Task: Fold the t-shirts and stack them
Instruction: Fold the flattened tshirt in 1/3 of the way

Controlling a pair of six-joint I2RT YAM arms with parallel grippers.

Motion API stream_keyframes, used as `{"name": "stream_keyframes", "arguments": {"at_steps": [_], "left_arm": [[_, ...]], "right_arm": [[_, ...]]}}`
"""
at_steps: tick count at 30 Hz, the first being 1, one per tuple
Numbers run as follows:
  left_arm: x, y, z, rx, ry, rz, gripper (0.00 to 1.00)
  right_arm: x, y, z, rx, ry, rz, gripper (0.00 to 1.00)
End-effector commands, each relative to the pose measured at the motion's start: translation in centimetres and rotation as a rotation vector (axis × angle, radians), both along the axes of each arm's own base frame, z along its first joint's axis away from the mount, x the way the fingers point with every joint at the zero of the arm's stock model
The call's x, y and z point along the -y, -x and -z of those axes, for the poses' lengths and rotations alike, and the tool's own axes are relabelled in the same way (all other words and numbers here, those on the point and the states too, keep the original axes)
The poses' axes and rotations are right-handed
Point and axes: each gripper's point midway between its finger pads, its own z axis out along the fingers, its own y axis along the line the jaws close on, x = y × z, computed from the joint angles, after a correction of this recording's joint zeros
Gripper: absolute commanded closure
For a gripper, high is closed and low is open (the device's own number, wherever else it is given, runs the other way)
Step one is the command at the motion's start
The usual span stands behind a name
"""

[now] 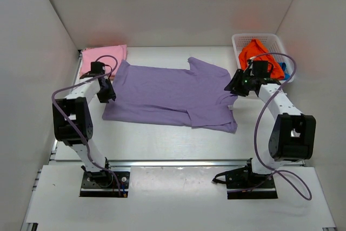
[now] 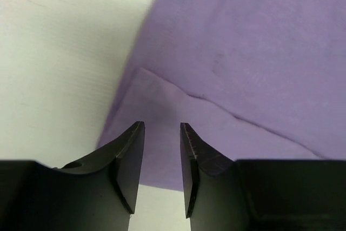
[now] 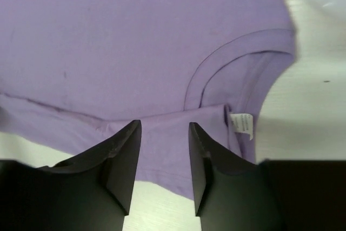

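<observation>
Table (image 1: 162, 139): four shirts: purple (image 1: 167, 93), pink (image 1: 102, 58), orange (image 1: 257, 55), perhaps blue (image 1: 286, 70); one basket (image 1: 240, 40); left tool (image 2: 162, 132), right tool (image 3: 165, 129) parted.

No writing can be read anywhere; the small white neck label (image 3: 242, 125) on the lavender purple cotton t-shirt (image 3: 135, 41) shows only blur.
</observation>
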Motion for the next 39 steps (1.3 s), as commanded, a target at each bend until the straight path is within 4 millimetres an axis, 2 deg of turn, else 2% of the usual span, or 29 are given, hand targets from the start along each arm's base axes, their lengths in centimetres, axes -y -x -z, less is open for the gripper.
{"name": "stream_keyframes", "arguments": {"at_steps": [1, 2, 5, 7, 11, 13, 15, 19, 20, 21, 23, 24, 27, 31, 35, 37, 39], "left_arm": [[3.8, 1.1, -1.6, 0.026, -0.009, 0.119, 0.57], [3.8, 1.9, -0.6, -0.004, -0.035, 0.116, 0.58], [4.4, 3.4, 1.5, -0.062, -0.078, 0.135, 0.59], [3.9, 4.2, 3.2, -0.133, -0.129, 0.141, 0.62], [2.3, 5.8, 4.6, -0.266, -0.201, 0.172, 0.76], [2.7, 6.5, 4.6, -0.293, -0.213, 0.208, 0.79], [2.7, 7.7, 4.5, -0.328, -0.227, 0.240, 0.79], [3.3, 10.3, 4.5, -0.401, -0.256, 0.339, 0.81], [3.3, 11.2, 4.5, -0.426, -0.257, 0.358, 0.82], [3.3, 11.6, 4.4, -0.432, -0.263, 0.371, 0.84], [3.4, 13.0, 4.5, -0.439, -0.251, 0.380, 0.85], [3.7, 12.8, 4.0, -0.406, -0.242, 0.377, 0.85], [3.9, 13.8, 3.7, -0.396, -0.238, 0.382, 0.82], [3.6, 14.5, 2.8, -0.386, -0.245, 0.358, 0.77], [4.3, 14.7, 1.5, -0.351, -0.217, 0.351, 0.71], [4.2, 14.6, 0.5, -0.317, -0.216, 0.343, 0.68], [4.1, 14.6, -0.3, -0.290, -0.202, 0.332, 0.60]], "right_arm": [[-1.4, 1.3, 0.0, 0.008, 0.032, -0.061, 0.68], [-3.1, 2.1, 0.6, -0.001, 0.015, -0.106, 0.71], [-6.0, 3.9, 3.1, -0.052, -0.017, -0.181, 0.78], [-7.3, 4.6, 4.2, -0.069, -0.032, -0.237, 0.79], [-8.2, 5.5, 6.8, -0.126, -0.018, -0.291, 0.79], [-8.1, 6.5, 8.4, -0.190, -0.013, -0.284, 0.80], [-8.0, 7.1, 9.0, -0.225, -0.005, -0.271, 0.81], [-7.0, 9.8, 10.8, -0.308, 0.011, -0.228, 0.81], [-6.7, 11.1, 11.7, -0.349, 0.019, -0.224, 0.81], [-6.3, 11.2, 11.5, -0.351, 0.024, -0.216, 0.81], [-5.7, 12.9, 12.5, -0.404, 0.034, -0.206, 0.81], [-5.5, 13.6, 12.7, -0.422, 0.042, -0.205, 0.81], [-5.0, 15.8, 13.5, -0.480, 0.065, -0.197, 0.82], [-5.1, 17.6, 13.4, -0.519, 0.081, -0.179, 0.82], [-4.2, 19.5, 13.3, -0.574, 0.124, -0.165, 0.82], [-3.9, 19.7, 12.4, -0.555, 0.126, -0.151, 0.82], [-3.4, 20.0, 11.6, -0.550, 0.142, -0.144, 0.81]]}}
